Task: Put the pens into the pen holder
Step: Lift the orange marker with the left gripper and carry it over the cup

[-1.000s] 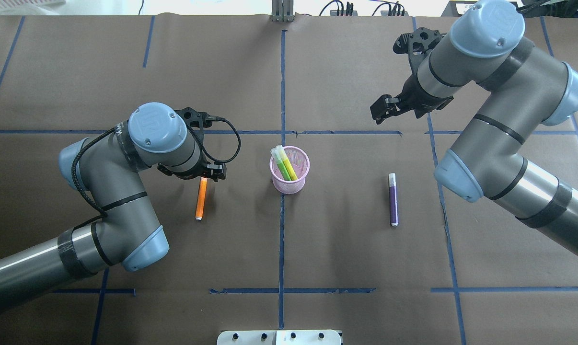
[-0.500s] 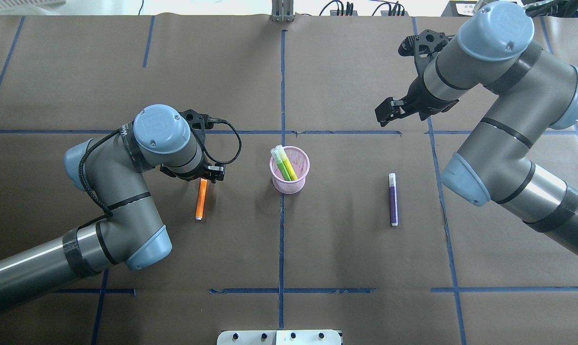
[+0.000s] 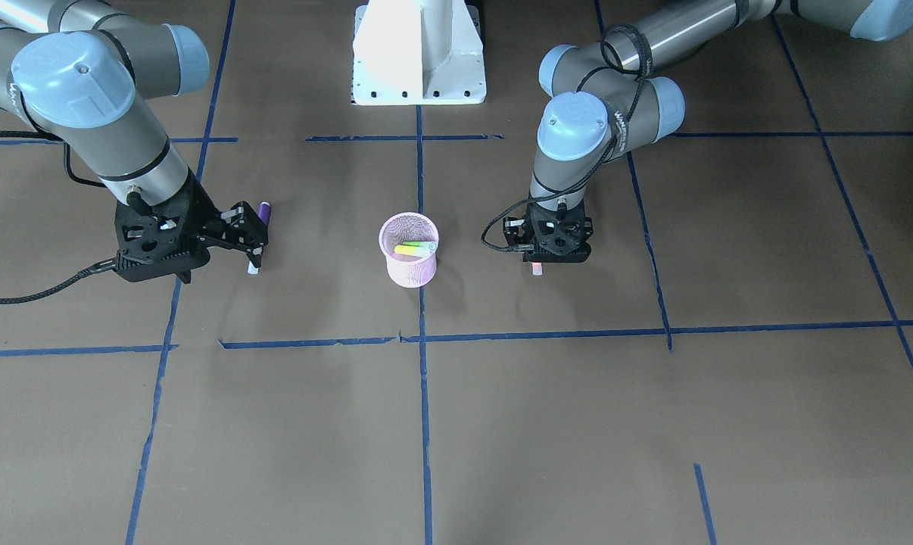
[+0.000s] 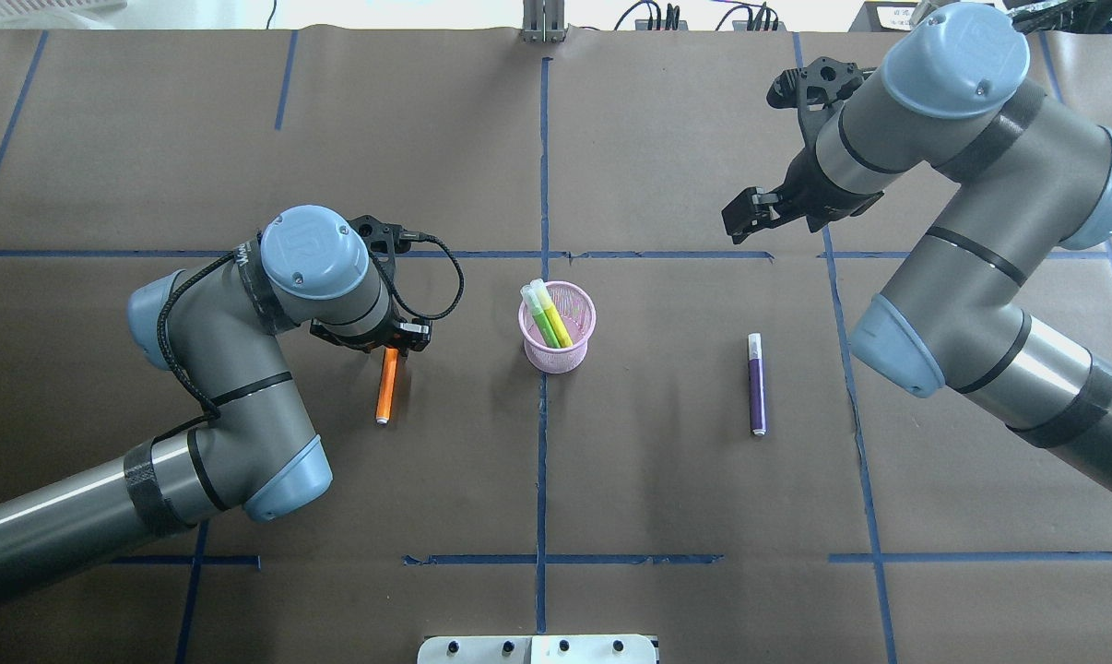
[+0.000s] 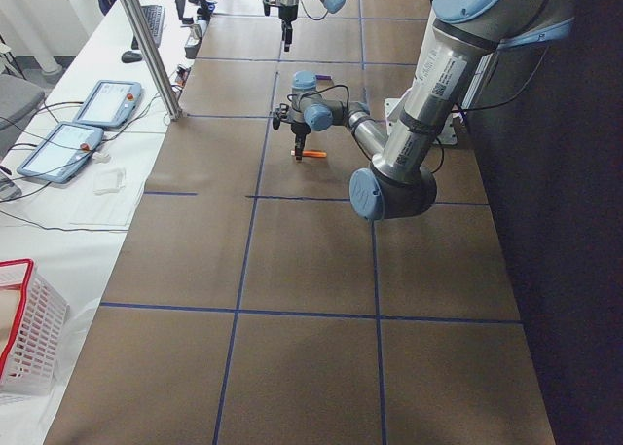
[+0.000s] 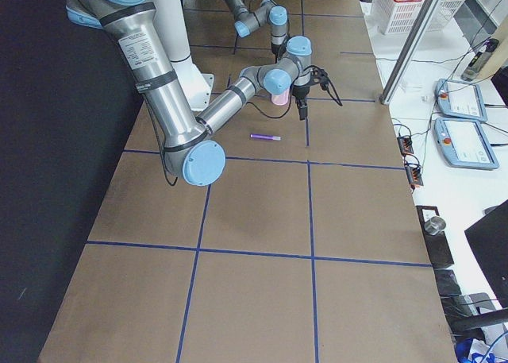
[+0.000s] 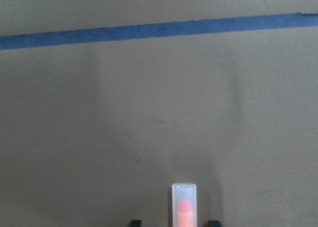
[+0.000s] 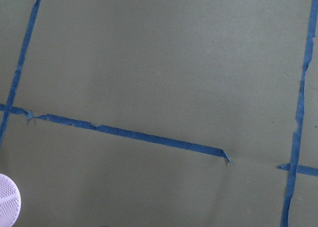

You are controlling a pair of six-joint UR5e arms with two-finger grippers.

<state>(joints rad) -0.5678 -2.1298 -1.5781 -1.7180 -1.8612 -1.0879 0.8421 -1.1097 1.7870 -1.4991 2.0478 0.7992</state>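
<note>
I count 2 of 4 in: slim green pen (image 4: 542,323) and slim yellow pen (image 4: 557,320) stand in the round pink wire-mesh cup (image 4: 556,361). Left gripper (image 4: 392,349) straddles the slim orange pen (image 4: 386,387), jaws closing. Slim purple pen (image 4: 756,385) lies untouched; right gripper (image 4: 742,210) hangs well apart, its jaws open.

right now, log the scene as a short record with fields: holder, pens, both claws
pen holder: pink mesh cup, upright at the table's middle
in holder: green pen, yellow pen
on table: orange pen on the left arm's side; purple pen on the right arm's side
left claw: closing, straddling the orange pen's cap end
right claw: open, empty, apart from the purple pen
</note>
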